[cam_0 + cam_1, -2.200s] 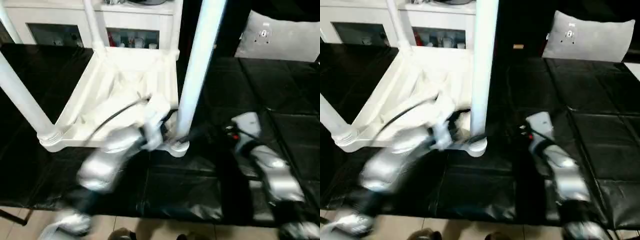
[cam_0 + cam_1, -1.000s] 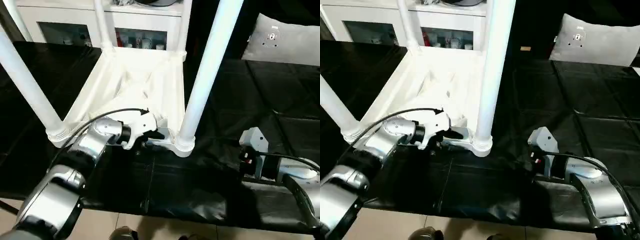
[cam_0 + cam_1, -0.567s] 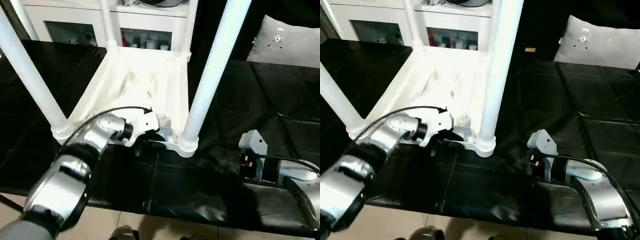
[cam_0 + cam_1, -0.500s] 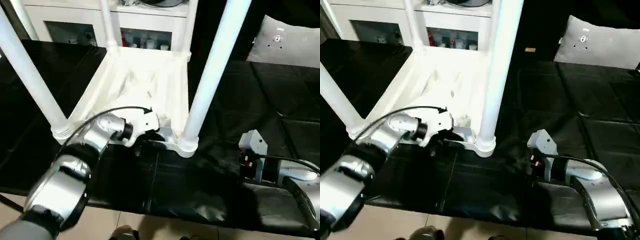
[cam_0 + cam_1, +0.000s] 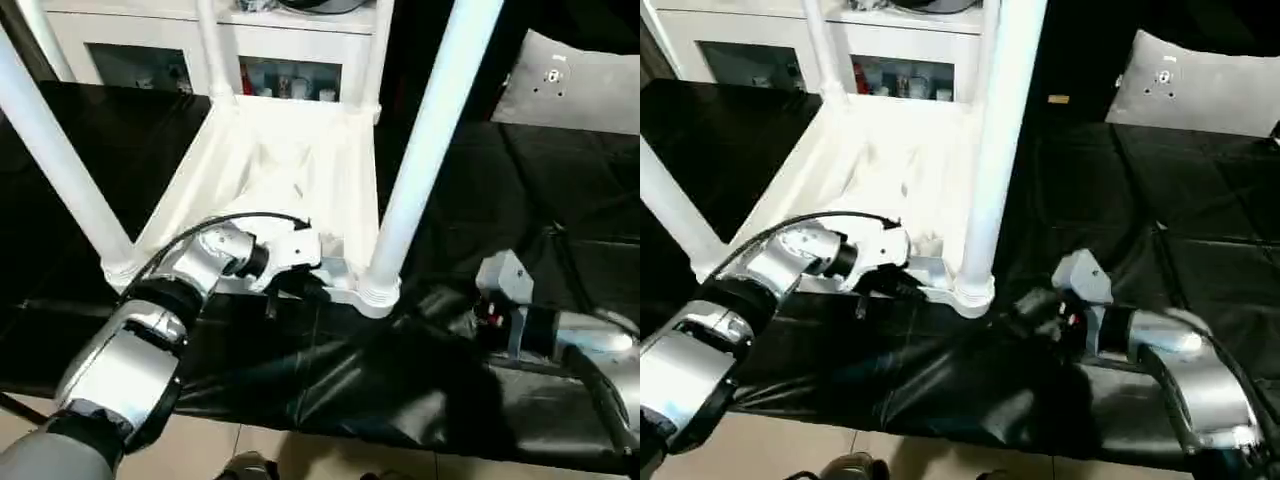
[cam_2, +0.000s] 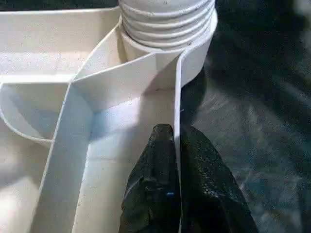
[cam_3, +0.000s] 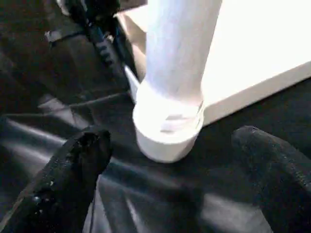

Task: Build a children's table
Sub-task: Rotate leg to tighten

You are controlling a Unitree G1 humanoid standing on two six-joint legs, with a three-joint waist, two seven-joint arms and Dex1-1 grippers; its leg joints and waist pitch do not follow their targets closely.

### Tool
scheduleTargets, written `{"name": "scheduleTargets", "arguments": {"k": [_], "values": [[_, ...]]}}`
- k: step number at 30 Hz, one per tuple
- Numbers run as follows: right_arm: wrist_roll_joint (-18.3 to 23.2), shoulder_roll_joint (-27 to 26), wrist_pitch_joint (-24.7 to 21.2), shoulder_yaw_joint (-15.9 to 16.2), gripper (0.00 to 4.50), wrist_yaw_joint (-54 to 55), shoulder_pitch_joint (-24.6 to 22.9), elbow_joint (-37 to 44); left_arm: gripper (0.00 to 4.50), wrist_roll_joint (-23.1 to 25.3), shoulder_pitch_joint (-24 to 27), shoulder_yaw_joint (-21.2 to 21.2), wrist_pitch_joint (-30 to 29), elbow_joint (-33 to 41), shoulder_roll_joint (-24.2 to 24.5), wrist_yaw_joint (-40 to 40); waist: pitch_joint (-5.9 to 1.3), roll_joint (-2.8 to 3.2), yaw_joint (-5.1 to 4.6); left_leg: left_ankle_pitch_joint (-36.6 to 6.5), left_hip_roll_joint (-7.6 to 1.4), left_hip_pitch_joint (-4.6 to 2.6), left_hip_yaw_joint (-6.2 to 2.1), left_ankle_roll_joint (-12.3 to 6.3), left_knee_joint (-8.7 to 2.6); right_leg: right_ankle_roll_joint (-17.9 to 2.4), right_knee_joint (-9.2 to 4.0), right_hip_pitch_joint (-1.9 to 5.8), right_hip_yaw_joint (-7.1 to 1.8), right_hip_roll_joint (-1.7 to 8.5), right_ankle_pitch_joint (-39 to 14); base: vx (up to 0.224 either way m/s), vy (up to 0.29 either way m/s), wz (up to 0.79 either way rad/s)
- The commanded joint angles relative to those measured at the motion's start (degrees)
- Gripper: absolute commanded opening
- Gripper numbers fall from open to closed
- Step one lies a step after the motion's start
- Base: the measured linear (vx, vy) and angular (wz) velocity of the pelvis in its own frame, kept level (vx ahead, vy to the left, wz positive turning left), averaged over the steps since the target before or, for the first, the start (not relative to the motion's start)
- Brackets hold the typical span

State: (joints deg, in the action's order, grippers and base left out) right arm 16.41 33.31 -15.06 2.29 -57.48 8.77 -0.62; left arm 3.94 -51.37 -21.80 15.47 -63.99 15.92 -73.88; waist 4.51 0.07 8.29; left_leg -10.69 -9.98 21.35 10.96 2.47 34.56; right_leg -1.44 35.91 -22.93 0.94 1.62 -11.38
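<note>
Left tool (image 6: 174, 145) pinching children's table (image 5: 290, 160) rim, no legible writing

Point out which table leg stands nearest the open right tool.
The near-right leg, rising from the corner socket directly before the right tool; the others stand farther left or behind.

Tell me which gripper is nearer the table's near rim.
Left. The left gripper is clamped on the table rim; the right gripper hangs open beside the corner leg.
</note>
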Motion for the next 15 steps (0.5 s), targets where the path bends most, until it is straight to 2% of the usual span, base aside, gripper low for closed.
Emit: {"name": "scheduleTargets", "arguments": {"k": [1,3,6,7,8,10,13,14,15], "values": [[0.8,0.2,0.1,0.0,4.50,-0.9,0.8,-0.8,0.06,-3.2,0.6,2.5,0.4,0.8,-0.1,-1.6,-4.92,-0.64,0.46,-5.7,-3.26,-0.59,-1.61,-4.10,-2.91,-13.8,-4.08,3.40,-2.33,6.52,-3.8,0.000,0.000,0.00],[0.7,0.3,0.3,0.2,4.50,-1.5,1.5,-1.4,0.06,-3.7,2.3,2.6,0.7,2.5,0.7,-4.3,-4.94,-0.74,0.47,-5.7,-3.28,-0.49,-1.67,-4.27,-2.96,-13.5,-3.95,3.52,-2.30,6.62,-3.7,0.000,0.000,0.00],[0.9,0.5,0.4,0.5,4.50,-2.4,1.9,-1.6,0.06,-4.4,4.9,2.3,0.0,6.2,2.0,-8.0,-4.88,-0.81,0.46,-5.8,-3.33,-0.51,-1.57,-4.31,-2.98,-13.4,-4.00,3.32,-2.27,6.60,-4.6,0.000,0.000,0.00],[1.2,0.6,0.3,0.7,4.50,-2.9,1.9,-1.5,0.06,-4.3,5.7,2.3,-0.1,7.3,2.4,-7.9,-4.84,-0.87,0.48,-5.9,-3.39,-0.48,-1.57,-4.29,-3.01,-13.2,-4.01,3.28,-2.28,6.59,-5.3,0.000,0.000,0.00],[1.3,0.6,0.2,0.8,4.50,-3.2,1.9,-1.4,0.06,-4.0,6.2,2.2,0.1,7.9,2.6,-7.3,-4.82,-0.65,0.58,-6.5,-3.52,-0.60,-1.58,-4.24,-3.03,-12.9,-4.11,3.13,-2.30,6.71,-6.7,0.000,0.000,0.00],[1.2,0.5,0.4,1.1,4.50,-3.5,1.9,-1.7,0.06,-2.5,6.7,2.9,1.4,7.6,2.4,-2.6,-4.68,-0.70,0.68,-7.4,-3.44,-0.66,-1.54,-4.02,-3.08,-12.2,-4.42,2.98,-2.28,6.63,-9.7,0.000,0.000,0.00],[0.8,-0.1,0.7,1.6,4.50,-3.2,1.9,-2.1,0.06,-3.7,7.6,4.6,-1.1,7.7,1.8,-2.0,-4.64,-0.33,0.77,-8.7,-3.40,-0.85,-1.65,-3.27,-3.25,-10.9,-4.84,2.76,-2.27,6.69,-14.2,0.000,0.000,0.00],[0.8,-0.2,0.7,1.6,4.50,-3.2,1.9,-2.0,0.30,-3.4,7.9,4.3,-1.6,7.9,2.1,-2.0,-4.54,-0.53,0.59,-8.9,-3.33,-0.74,-1.67,-3.17,-3.33,-10.5,-4.89,2.77,-2.28,6.69,-14.9,0.000,0.000,0.00],[0.8,-0.2,0.7,1.6,4.50,-3.2,1.9,-2.0,0.45,-3.3,8.0,4.2,-1.7,8.0,2.1,-1.9,-4.56,-0.48,0.54,-9.0,-3.35,-0.75,-1.71,-3.13,-3.37,-10.4,-4.94,2.77,-2.27,6.80,-15.5,0.000,0.000,0.00]]}}
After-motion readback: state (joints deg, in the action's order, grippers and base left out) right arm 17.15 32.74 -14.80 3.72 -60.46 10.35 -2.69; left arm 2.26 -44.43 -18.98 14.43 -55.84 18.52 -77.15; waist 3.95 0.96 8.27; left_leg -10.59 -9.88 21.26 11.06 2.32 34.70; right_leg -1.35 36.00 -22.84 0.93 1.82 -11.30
